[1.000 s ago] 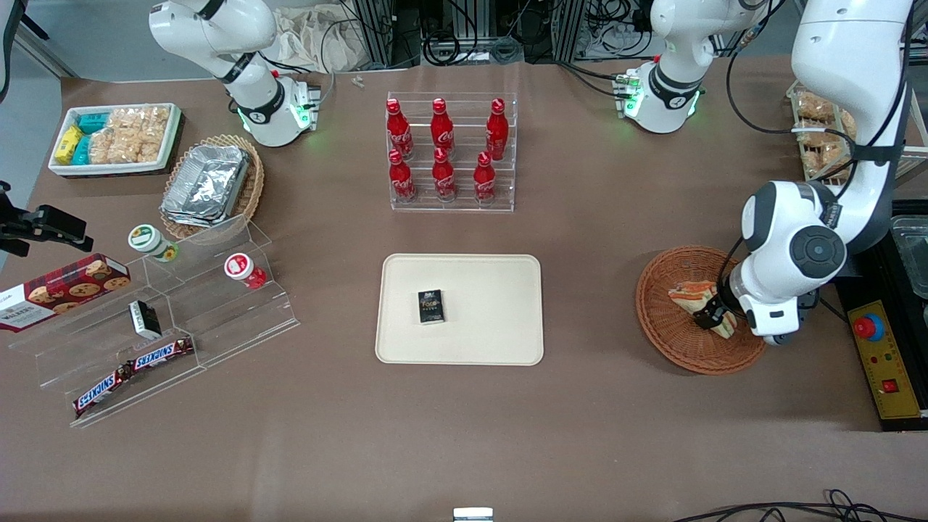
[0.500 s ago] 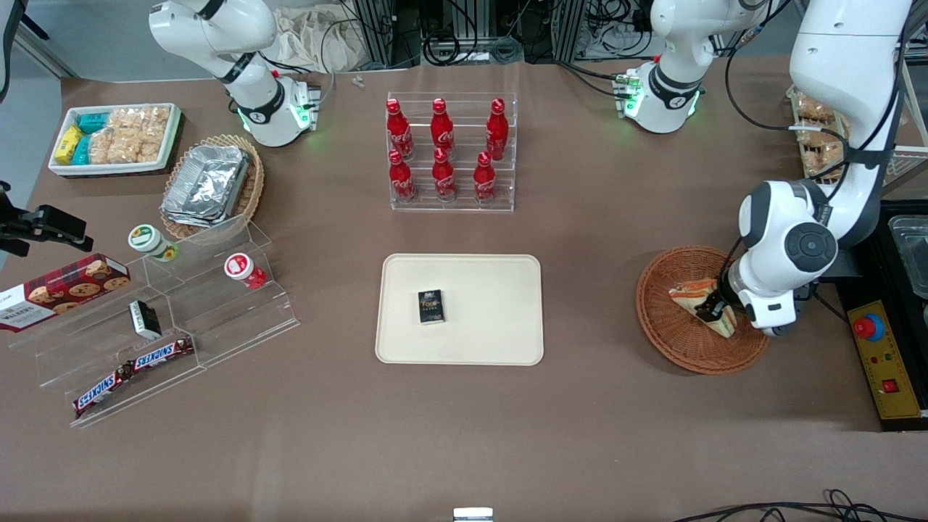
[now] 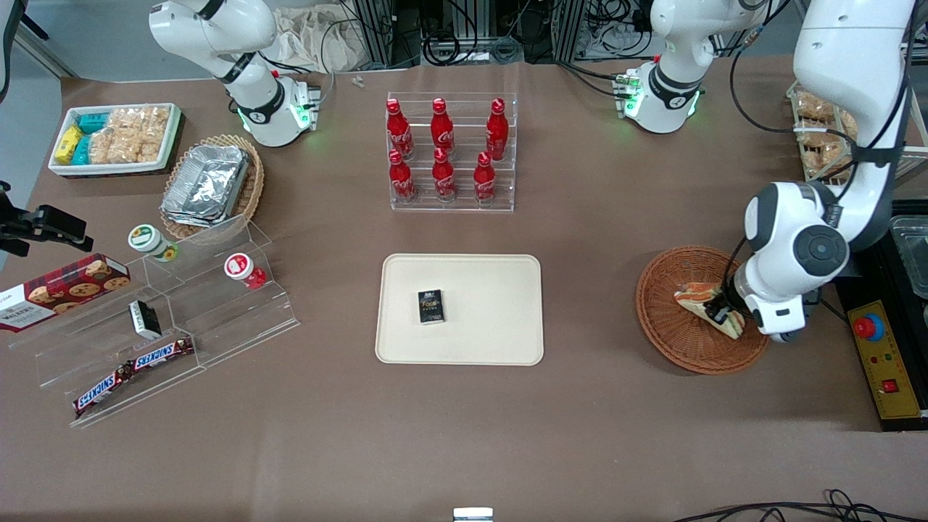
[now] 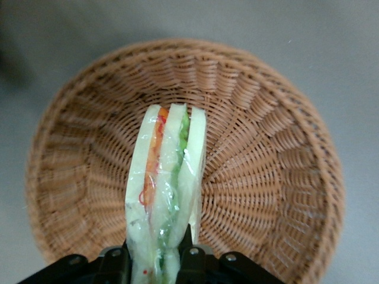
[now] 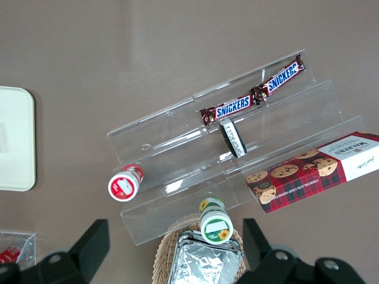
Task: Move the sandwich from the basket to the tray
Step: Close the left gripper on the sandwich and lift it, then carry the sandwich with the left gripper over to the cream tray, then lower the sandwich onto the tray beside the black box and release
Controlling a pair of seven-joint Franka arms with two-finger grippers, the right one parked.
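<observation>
Since a second ago your claw [image 3: 719, 313] has shifted slightly toward the working arm's end; it grips the sandwich [image 3: 702, 299] over the basket [image 3: 670, 326], well apart from the tray [image 3: 493, 312]

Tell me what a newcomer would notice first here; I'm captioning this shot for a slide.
Probably the end effector shut on the sandwich, holding it over the basket at the working arm's end of the table. Next, the tray at the table's middle, with a small dark box on it, and the red bottles in a clear rack, farther from the front camera.
</observation>
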